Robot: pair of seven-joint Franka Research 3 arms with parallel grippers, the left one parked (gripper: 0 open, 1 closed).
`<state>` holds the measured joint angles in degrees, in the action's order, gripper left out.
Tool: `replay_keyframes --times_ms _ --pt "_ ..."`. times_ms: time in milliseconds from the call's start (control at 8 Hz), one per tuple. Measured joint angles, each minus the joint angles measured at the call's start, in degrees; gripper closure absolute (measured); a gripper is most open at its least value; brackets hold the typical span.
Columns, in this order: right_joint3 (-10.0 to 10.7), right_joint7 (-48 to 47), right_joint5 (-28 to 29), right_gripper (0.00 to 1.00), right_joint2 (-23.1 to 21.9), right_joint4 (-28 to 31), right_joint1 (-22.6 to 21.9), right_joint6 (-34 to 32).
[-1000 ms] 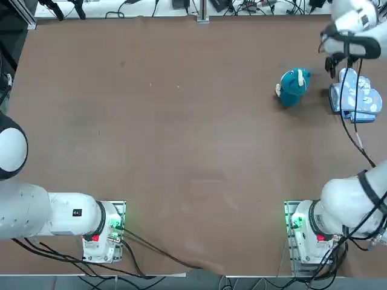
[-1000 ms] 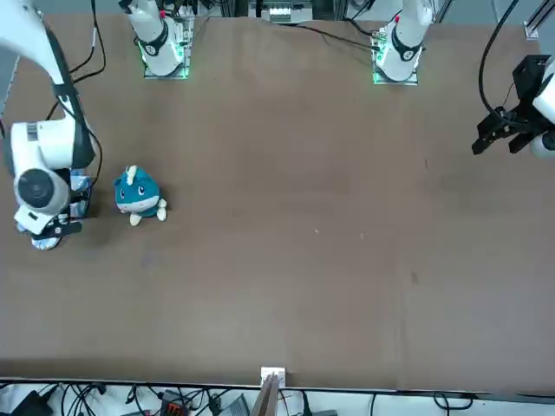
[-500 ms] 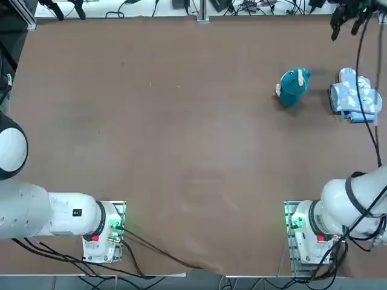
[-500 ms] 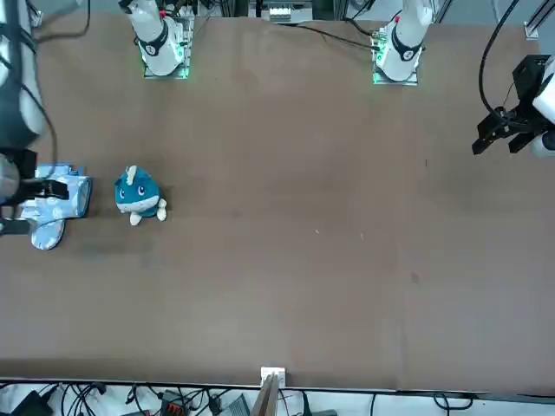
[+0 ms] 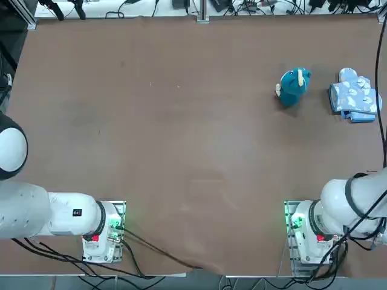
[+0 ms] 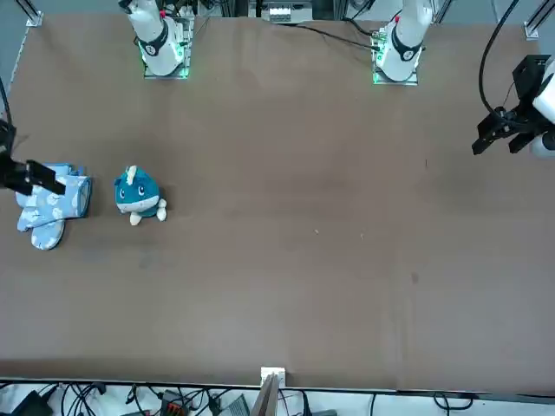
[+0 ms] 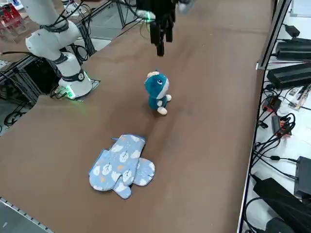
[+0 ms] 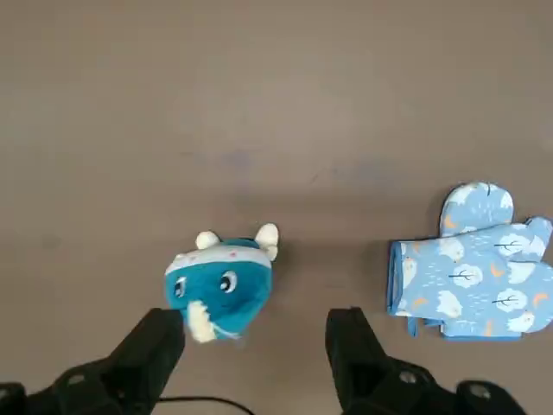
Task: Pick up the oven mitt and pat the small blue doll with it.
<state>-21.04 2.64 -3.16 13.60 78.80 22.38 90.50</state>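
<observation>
The oven mitt (image 5: 355, 96) is light blue with a white cloud print. It lies flat near the table's right edge, untouched (image 7: 121, 166) (image 6: 50, 204). A short gap to its left stands the small blue doll (image 5: 294, 86), upright and teal with cream feet (image 7: 157, 92) (image 6: 137, 194). My right gripper (image 7: 163, 44) hangs open and empty high over the table, well above both. In the wrist view its fingers (image 8: 253, 333) are spread wide, with the doll (image 8: 221, 281) and the mitt (image 8: 475, 264) far below. It is out of the top view and sits at the edge of the front view (image 6: 33, 176).
Both arm bases with green lights (image 5: 299, 225) (image 5: 107, 226) stand at the near edge. Cables and black power boxes (image 7: 291, 53) lie just off the table's far edge. The right arm's cable (image 5: 382, 90) runs down the right side of the top view.
My right gripper was low over the mitt one second ago. It has since risen high and left the top view. The mitt and the doll have not moved.
</observation>
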Motion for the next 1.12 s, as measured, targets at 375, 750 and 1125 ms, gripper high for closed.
replay_keyframes --times_ms 375,750,1125 --pt "11.1 -0.2 0.6 0.00 -4.8 2.7 -14.3 -0.9" --pt "27.2 -0.3 3.4 0.00 -8.8 8.2 -30.3 -0.6" --pt "31.5 -0.3 3.6 0.00 -14.1 15.0 -35.3 2.3"
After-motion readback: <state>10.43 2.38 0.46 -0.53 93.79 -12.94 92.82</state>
